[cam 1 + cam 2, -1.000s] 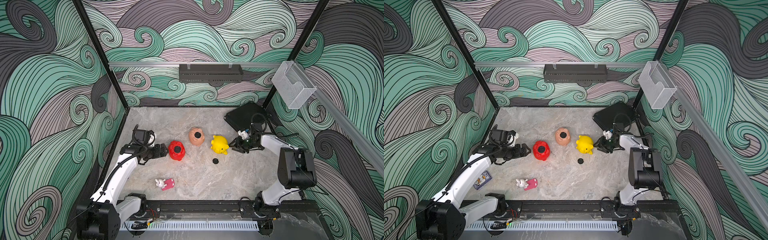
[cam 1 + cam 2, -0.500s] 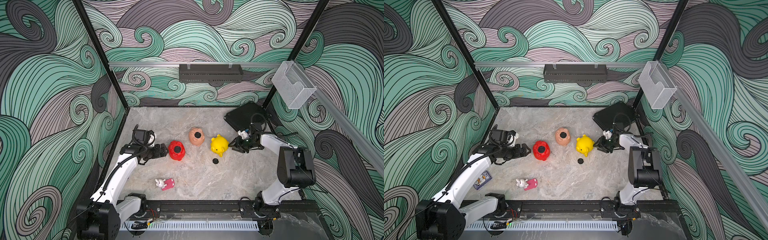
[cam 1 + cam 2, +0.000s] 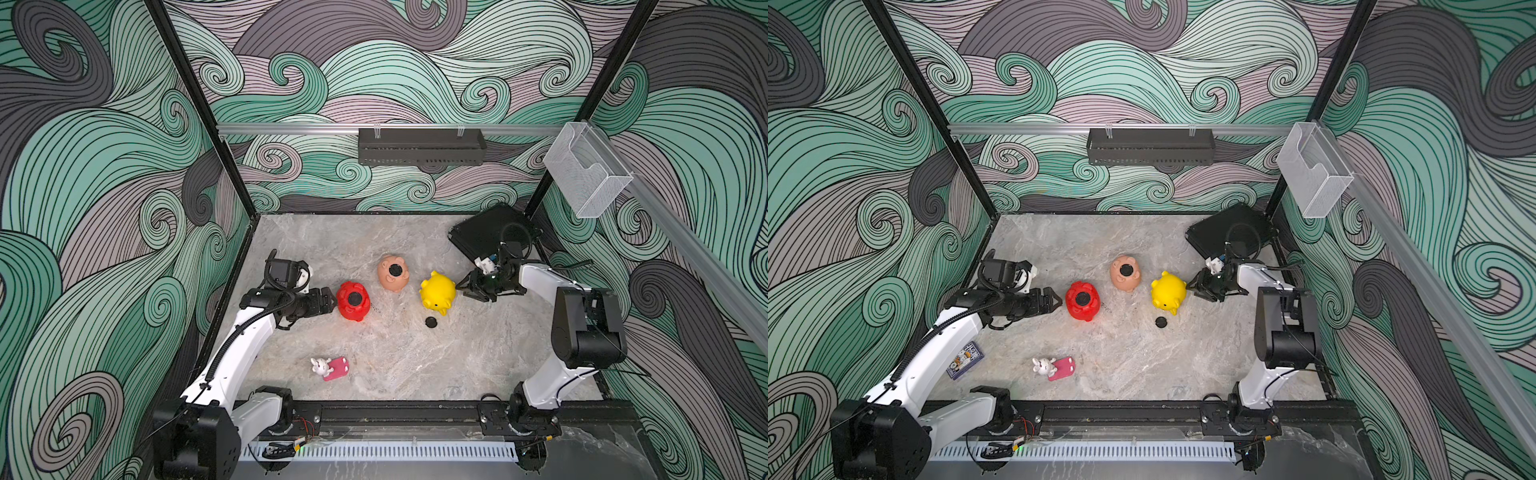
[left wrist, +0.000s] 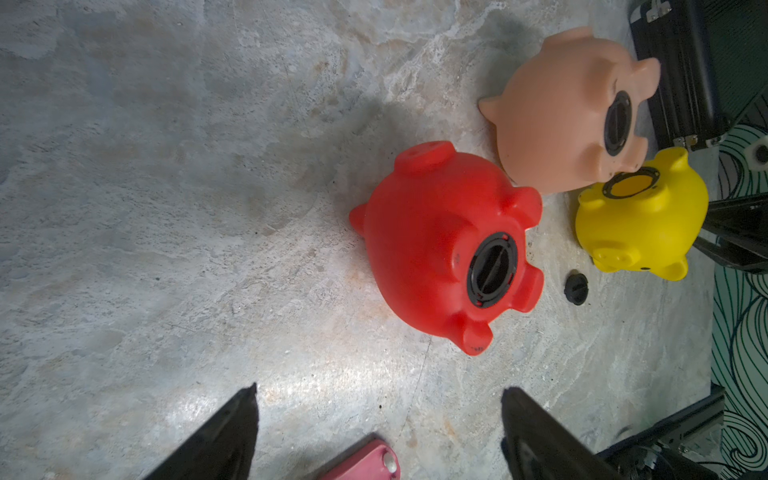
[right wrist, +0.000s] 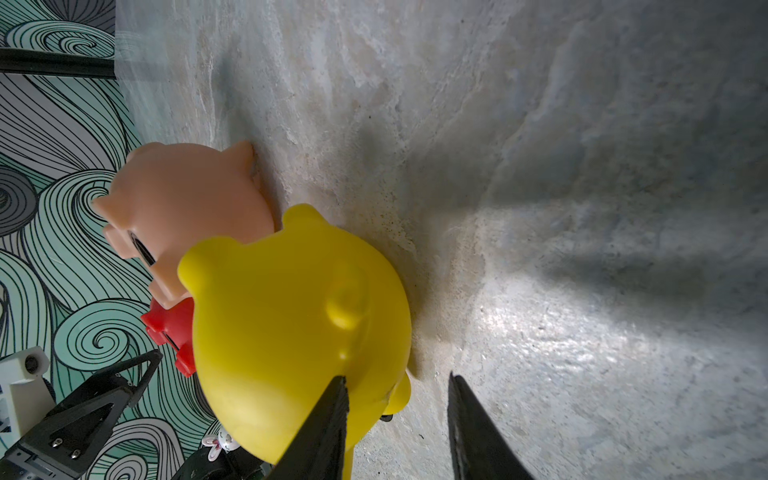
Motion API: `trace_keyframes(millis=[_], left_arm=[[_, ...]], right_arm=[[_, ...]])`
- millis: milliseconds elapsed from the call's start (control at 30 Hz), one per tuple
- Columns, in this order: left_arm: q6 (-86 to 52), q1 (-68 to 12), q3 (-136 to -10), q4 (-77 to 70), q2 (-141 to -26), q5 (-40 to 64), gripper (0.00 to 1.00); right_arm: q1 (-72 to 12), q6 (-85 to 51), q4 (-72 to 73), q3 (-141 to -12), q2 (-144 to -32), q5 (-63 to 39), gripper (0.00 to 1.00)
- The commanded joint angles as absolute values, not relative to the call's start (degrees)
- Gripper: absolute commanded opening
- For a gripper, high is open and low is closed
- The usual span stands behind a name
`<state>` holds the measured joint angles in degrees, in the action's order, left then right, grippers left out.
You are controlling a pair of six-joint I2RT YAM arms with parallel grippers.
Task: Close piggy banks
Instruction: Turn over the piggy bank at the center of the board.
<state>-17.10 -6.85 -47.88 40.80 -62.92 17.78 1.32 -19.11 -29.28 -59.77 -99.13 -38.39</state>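
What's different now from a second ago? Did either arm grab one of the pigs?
The right gripper edged in against the yellow piggy bank, which rolled slightly toward the near side. Nothing was grabbed or let go, and both grippers are open. The left gripper, red piggy bank, peach piggy bank, loose black plug and bunny toy stayed put.

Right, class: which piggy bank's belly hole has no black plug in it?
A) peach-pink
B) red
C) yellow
C: the yellow piggy bank has an open hole, and a loose black plug lies beside it; the red piggy bank and peach-pink piggy bank have plugs seated.
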Motion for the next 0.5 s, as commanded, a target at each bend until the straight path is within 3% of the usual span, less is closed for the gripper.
trace_keyframes(millis=[0,467], left_arm=[[-16.4,-7.1,-50.3,42.2,-62.7,17.4,0.91],[-16.6,-7.2,-50.3,42.2,-62.1,17.0,0.91]], right_arm=[[1.5,-19.7,-28.6,-61.4,-100.9,-38.5,0.42],[0.4,-20.5,-27.6,-65.1,-103.7,-38.2,0.43]])
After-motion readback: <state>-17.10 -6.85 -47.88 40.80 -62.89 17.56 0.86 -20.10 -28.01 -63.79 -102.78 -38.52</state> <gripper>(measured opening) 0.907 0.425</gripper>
